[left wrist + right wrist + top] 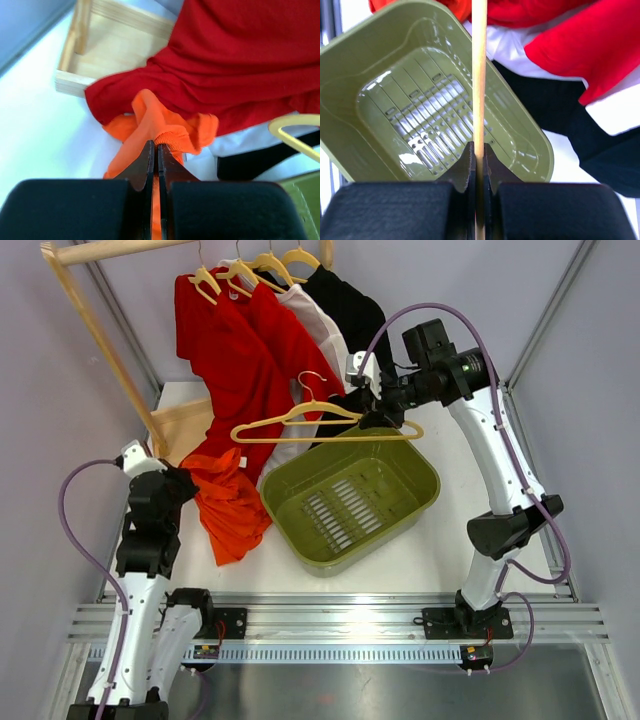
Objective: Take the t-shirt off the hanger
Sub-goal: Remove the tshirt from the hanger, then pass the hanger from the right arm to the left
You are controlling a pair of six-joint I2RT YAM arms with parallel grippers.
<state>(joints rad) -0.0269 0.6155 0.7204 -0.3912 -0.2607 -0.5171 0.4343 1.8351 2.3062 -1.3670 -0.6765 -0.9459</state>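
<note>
Inside left gripper (158, 146): orange t-shirt (149, 118) (right gripper (479, 150) clamps bare hanger (479, 75)).

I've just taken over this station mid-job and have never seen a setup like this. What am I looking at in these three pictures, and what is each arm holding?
Two robot arms stand at the table's near edge. The wide picture looks down from above and behind them. The other two pictures come from a small camera on each wrist, so the black blocks at the bottom are that arm's own fingers. The left gripper is pinched shut on an orange t-shirt, which lies crumpled on the white table. The right gripper is shut on a bare yellow hanger, held over a green basket. Behind, a wooden rack carries red, white and black shirts on more hangers.
</note>
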